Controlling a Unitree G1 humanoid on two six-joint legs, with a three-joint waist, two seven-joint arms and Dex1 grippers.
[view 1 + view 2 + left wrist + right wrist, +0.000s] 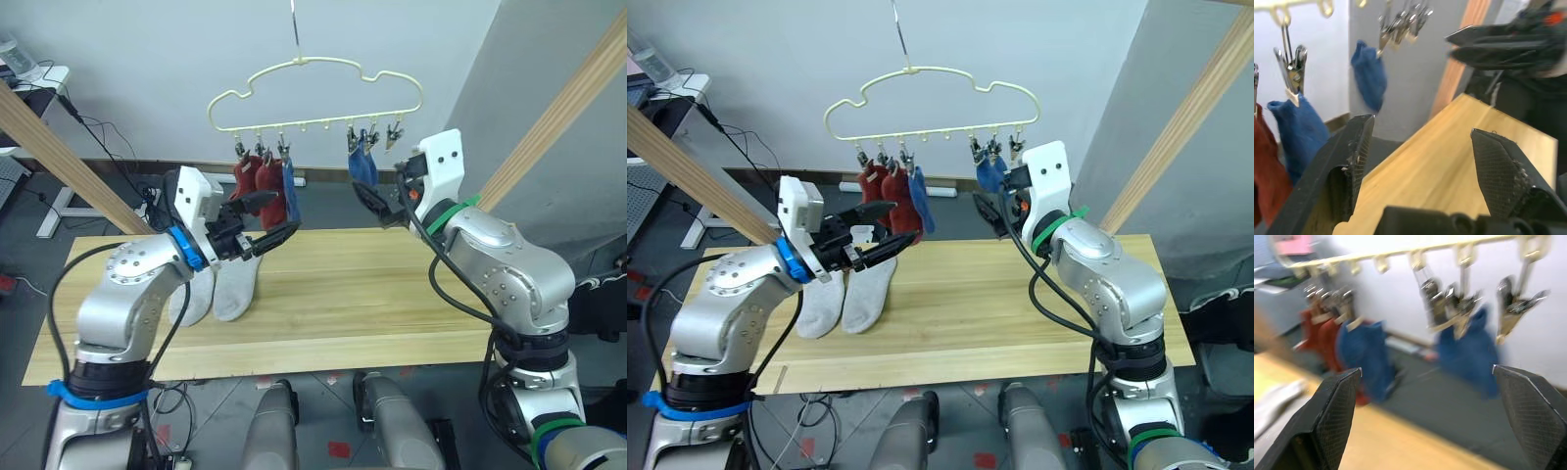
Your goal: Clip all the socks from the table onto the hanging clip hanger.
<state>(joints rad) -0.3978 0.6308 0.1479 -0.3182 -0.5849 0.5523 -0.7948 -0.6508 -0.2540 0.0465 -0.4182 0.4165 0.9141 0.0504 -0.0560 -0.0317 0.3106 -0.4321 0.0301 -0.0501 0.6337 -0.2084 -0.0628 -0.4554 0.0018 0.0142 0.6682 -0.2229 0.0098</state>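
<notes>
The pale-yellow clip hanger hangs above the far edge of the table. Two rust red socks and a blue sock hang from its left clips. Another blue sock hangs at its right, next to an empty clip. Two light grey socks lie side by side on the table's left part. My left gripper is open and empty, raised just below the left hanging socks. My right gripper is open and empty, just under the right blue sock.
Slanted square-edged wooden poles cross the scene on the left and on the right. A white stand and cables are on the floor beyond the table's left end. A grey partition stands behind my right arm.
</notes>
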